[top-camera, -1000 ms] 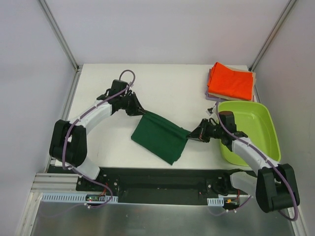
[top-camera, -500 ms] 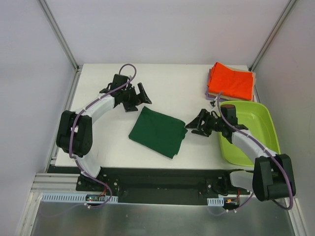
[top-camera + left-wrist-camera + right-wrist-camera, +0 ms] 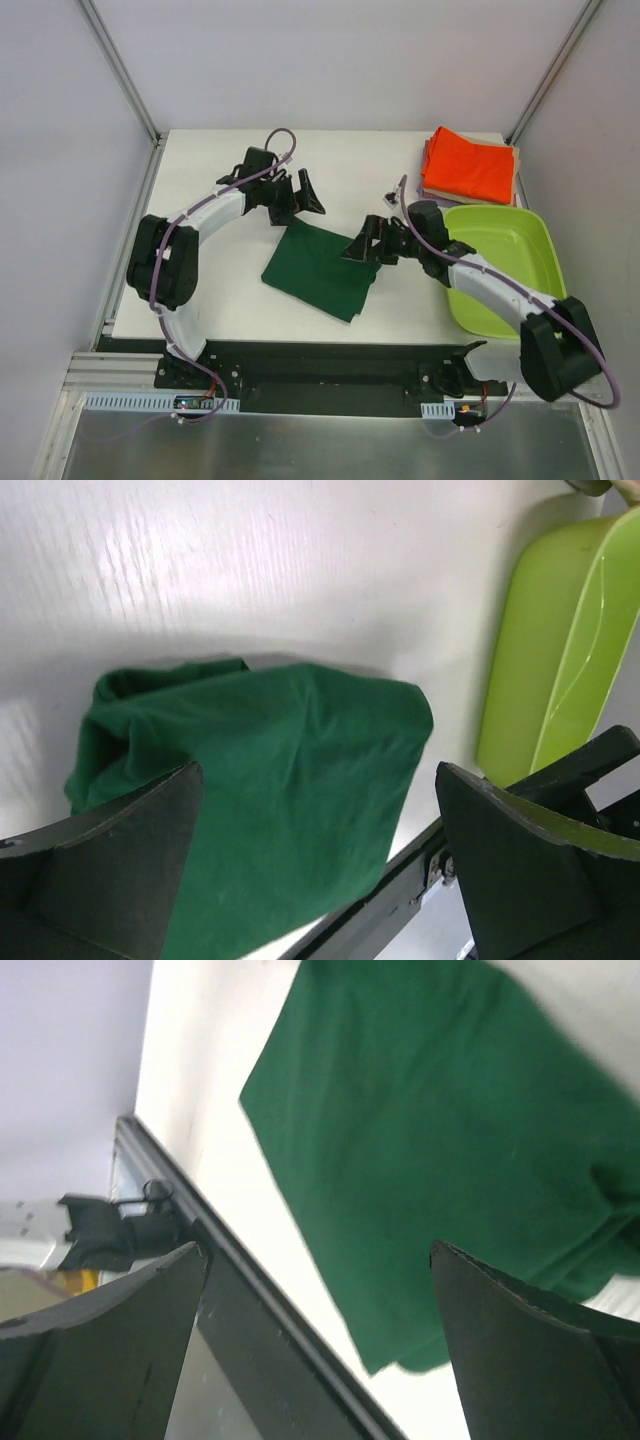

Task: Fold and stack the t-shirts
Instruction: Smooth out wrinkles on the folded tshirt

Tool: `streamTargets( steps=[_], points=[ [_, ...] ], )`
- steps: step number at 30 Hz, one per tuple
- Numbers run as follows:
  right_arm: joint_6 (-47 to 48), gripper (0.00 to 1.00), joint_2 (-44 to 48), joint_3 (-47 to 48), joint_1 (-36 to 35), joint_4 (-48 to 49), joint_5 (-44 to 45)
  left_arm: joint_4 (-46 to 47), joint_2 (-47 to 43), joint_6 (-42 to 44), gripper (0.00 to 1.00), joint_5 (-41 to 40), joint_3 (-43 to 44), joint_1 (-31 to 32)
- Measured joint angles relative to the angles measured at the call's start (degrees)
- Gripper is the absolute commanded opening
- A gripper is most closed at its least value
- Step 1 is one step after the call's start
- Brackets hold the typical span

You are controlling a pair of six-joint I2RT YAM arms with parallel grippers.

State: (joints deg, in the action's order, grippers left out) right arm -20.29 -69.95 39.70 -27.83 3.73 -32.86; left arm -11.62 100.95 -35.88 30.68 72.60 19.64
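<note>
The dark green t-shirt (image 3: 322, 267) lies folded into a small rectangle near the middle of the table, held by neither arm. It also fills the left wrist view (image 3: 270, 800) and the right wrist view (image 3: 440, 1150). My left gripper (image 3: 303, 193) hangs open just beyond the shirt's far corner. My right gripper (image 3: 362, 248) is open over the shirt's right corner. A folded bright orange t-shirt (image 3: 468, 166) tops a stack at the far right, with beige (image 3: 516, 160) and lavender (image 3: 430, 196) edges showing under it.
A lime-green plastic bin (image 3: 505, 265) stands at the right edge, partly under my right arm; its rim (image 3: 560, 660) also shows in the left wrist view. A small dark part of my right gripper shows between the grippers and the stack. The black base rail (image 3: 320, 365) runs along the near edge.
Both grippers have opened and let go of the green shirt, which now lies flat. The left gripper has moved right and farther back; the right gripper has moved left over the shirt's corner.
</note>
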Motion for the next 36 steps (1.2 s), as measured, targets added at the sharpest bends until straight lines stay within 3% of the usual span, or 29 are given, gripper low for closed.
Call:
streamTargets(
  steps=[8, 11, 16, 22, 27, 36],
  points=[
    [-1.6, 0.97, -22.0, 6.7, -1.2, 4.7, 10.6, 0.8, 12.9, 1.8, 0.99, 0.6, 6.2, -0.2],
    [-3.3, 0.96, -25.0, 7.4, -0.5, 5.6, 12.2, 1.4, 15.4, 1.6, 0.99, 1.5, 6.2, -0.9],
    [-2.8, 0.96, -25.3, 7.4, 0.4, 5.9, 13.9, 5.8, 12.6, -0.1, 0.99, 1.7, 0.0, -2.1],
    [1.6, 0.96, -27.1, 10.2, 2.3, 4.8, 12.5, 7.4, 0.9, -3.1, 0.99, -0.8, -14.3, -0.8],
    [7.3, 0.96, -23.8, 10.5, 2.7, -1.9, 15.8, 3.9, -8.7, -3.5, 0.99, -6.0, -19.8, 0.9],
    [14.9, 0.96, -2.9, 10.0, 3.5, -16.9, 25.1, -2.0, -24.7, -2.0, 0.99, -16.0, -20.5, 0.5]
  ],
)
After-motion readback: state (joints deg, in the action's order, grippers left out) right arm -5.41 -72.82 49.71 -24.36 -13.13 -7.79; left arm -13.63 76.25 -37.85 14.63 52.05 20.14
